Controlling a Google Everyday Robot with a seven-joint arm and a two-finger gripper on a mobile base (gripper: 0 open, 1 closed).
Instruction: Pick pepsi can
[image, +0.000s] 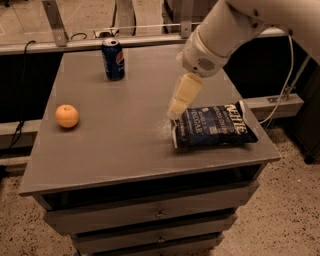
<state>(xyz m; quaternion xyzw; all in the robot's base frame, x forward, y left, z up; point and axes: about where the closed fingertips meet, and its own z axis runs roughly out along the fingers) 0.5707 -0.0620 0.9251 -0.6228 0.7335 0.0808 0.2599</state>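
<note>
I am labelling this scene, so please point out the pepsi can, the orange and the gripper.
pepsi can (113, 61), camera view, on its blue side by the logo.
orange (67, 116), camera view, middle of the fruit.
gripper (174, 113), camera view, its lower tip, close to the chip bag (215, 127).

The setting was a robot test lab or workshop. Indicators: the surface (125, 140) was the top of a grey utility cabinet with drawers (160, 215) on a speckled hard floor (292, 200). Bare metal framing (54, 20) and a loose black cable (21, 90) ran behind it. A white robot arm (225, 30) reached in from the right, with its claw (176, 107) just above the surface, right of centre.
</note>
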